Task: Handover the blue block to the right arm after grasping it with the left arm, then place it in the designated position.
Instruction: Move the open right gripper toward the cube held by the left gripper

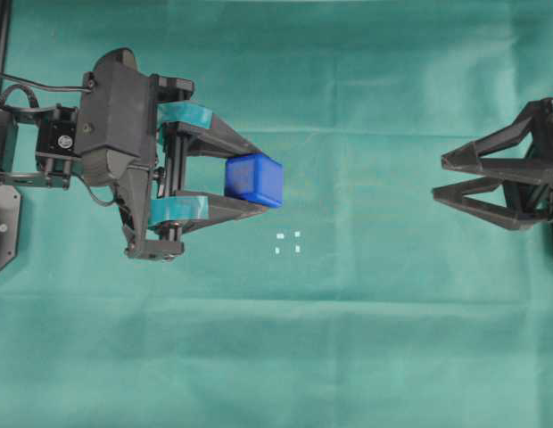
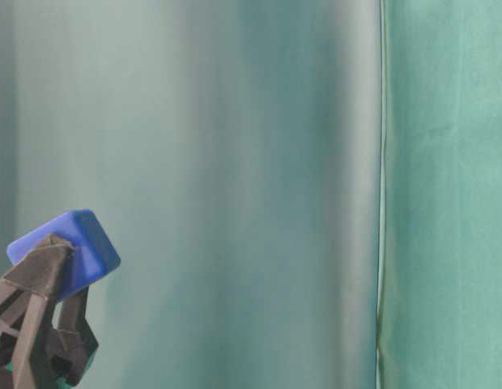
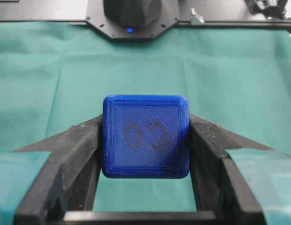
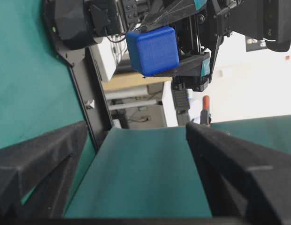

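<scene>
The blue block (image 1: 254,179) is a small bright blue cube held between the teal-banded fingers of my left gripper (image 1: 261,177), lifted above the cloth at centre left. In the left wrist view the block (image 3: 145,137) fills the gap between the jaws, a faint embossed mark facing the camera. It also shows in the table-level view (image 2: 73,247) and in the right wrist view (image 4: 152,49). My right gripper (image 1: 440,176) has plain black fingers, stands open and empty at the far right, pointing toward the block. The designated position (image 1: 288,242) is four tiny white marks just below and right of the block.
Green cloth (image 1: 366,339) covers the whole table. The left arm's black body and cables (image 1: 107,125) stand at the left edge. A black frame rail (image 3: 42,14) runs along the far side in the left wrist view.
</scene>
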`<action>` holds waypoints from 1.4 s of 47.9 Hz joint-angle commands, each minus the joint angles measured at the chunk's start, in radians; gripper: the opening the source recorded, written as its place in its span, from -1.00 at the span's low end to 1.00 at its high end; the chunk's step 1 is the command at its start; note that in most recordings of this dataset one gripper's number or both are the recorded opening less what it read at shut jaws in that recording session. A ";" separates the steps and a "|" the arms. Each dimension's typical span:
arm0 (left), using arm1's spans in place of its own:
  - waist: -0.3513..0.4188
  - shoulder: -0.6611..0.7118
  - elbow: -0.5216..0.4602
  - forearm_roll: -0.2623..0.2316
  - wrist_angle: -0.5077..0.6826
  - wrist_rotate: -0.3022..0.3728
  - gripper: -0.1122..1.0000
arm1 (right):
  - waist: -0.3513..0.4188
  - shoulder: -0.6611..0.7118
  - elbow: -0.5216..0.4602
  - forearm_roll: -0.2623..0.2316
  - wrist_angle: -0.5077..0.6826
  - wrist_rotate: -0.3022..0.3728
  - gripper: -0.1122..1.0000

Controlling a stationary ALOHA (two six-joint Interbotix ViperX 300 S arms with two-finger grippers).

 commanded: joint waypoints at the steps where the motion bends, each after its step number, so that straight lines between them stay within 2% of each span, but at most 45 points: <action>1: -0.002 -0.017 -0.012 0.003 -0.005 -0.002 0.04 | 0.000 0.015 -0.037 0.000 -0.009 0.002 0.88; 15: -0.002 -0.017 -0.012 0.003 -0.005 -0.002 0.04 | -0.002 0.124 -0.107 0.000 -0.020 0.003 0.88; 29: -0.002 -0.017 -0.011 0.002 0.003 -0.002 0.04 | -0.002 0.293 -0.247 0.000 -0.089 0.000 0.88; 41: -0.002 -0.017 -0.011 0.002 0.002 -0.002 0.04 | -0.002 0.437 -0.371 -0.002 -0.092 -0.005 0.88; 50: -0.002 -0.017 -0.011 0.002 0.002 -0.002 0.04 | -0.002 0.532 -0.448 -0.002 -0.089 -0.035 0.88; 67: -0.002 -0.017 -0.011 0.002 0.002 -0.002 0.04 | -0.002 0.618 -0.537 -0.002 -0.080 -0.044 0.88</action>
